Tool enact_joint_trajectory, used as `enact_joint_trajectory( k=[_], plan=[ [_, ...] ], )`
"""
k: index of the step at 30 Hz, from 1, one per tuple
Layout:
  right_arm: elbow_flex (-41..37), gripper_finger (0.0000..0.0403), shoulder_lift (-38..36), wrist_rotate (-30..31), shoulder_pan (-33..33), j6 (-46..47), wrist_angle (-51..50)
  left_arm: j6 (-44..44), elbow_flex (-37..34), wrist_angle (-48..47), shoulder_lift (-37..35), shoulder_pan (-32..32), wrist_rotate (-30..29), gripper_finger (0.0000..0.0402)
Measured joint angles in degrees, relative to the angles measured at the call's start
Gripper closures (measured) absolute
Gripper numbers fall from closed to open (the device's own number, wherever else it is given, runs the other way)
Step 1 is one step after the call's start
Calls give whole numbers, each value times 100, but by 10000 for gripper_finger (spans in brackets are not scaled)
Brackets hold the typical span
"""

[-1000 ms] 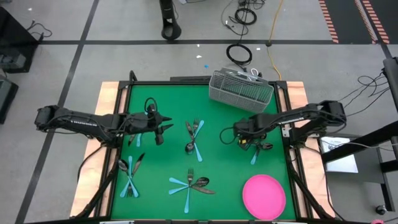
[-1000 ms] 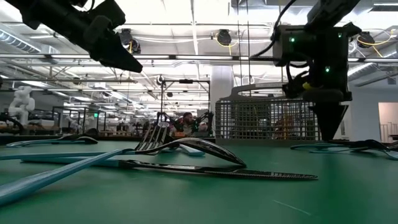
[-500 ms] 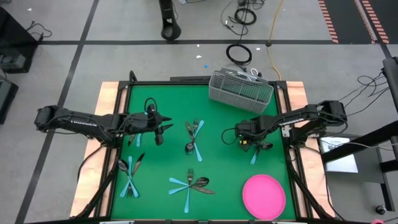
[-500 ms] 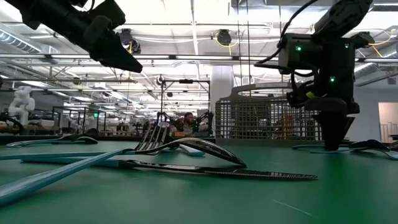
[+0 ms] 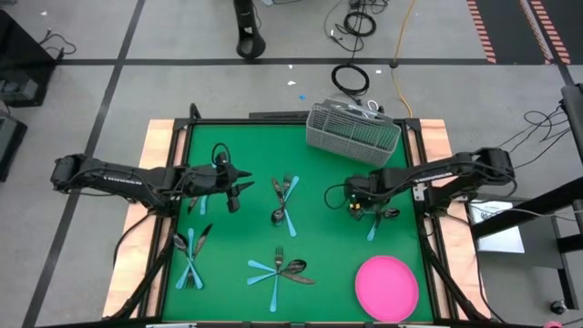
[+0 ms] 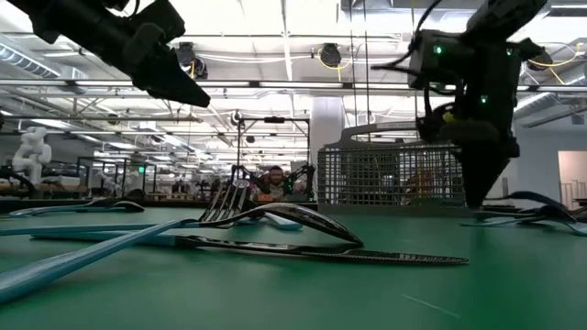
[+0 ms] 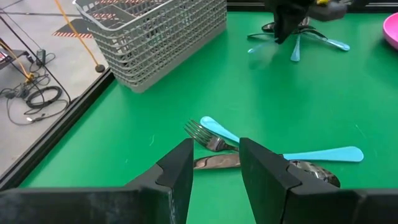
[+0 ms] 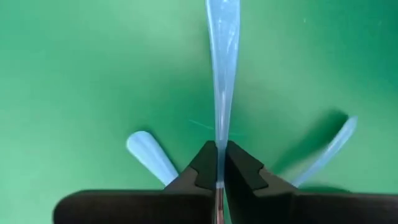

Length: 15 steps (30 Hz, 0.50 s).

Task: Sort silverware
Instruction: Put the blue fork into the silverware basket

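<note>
- Pinching a light blue handle (image 8: pixel 222 74) between my right pincer's (image 8: pixel 218 163) two dark fingers, I have them closed tight on it, right at the tips.
- From the right wrist view, the handle runs straight away from my fingertips over the green table mat (image 8: pixel 74 74); two more blue handles (image 8: pixel 151 155) lie on the mat to either side.
- From above, my right pincer (image 5: pixel 359 202) points down over a small cluster of silverware (image 5: pixel 378 217) on the right side of the mat, between the grey wire basket (image 5: pixel 352 133) and the pink plate (image 5: pixel 387 287).
- At table height, my right pincer (image 6: pixel 479 188) hangs tip-down in front of the basket (image 6: pixel 390 174), with dark-headed pieces (image 6: pixel 532 213) lying just beside it.
- My left pincer (image 5: pixel 239 188) hovers above the left half of the mat with its fingers partly apart and nothing between them.
- Through the left wrist view, its two fingers (image 7: pixel 180 171) frame a fork (image 7: pixel 208 138) and a knife (image 7: pixel 311 163) lying crossed on the mat below.
- More silverware lies in groups: one pile (image 5: pixel 284 200) near the middle, a fan of pieces (image 5: pixel 281 270) toward the front, and another group (image 5: pixel 191 251) at the front left.
- Closest to the table-level camera, a knife (image 6: pixel 321 252) and fork (image 6: pixel 229 206) lie across each other.
</note>
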Motion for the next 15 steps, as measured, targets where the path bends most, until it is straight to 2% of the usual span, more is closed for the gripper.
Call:
enact_joint_trajectory(
  k=[9,15],
  plan=[
    [1001,402,-134,199,56,-513,-1006,111,0,-2,-20,0,-2,269],
    [1993,402,-138,889,48,-1223,-2128,167,0,-9,-20,0,-4,269]
  ],
)
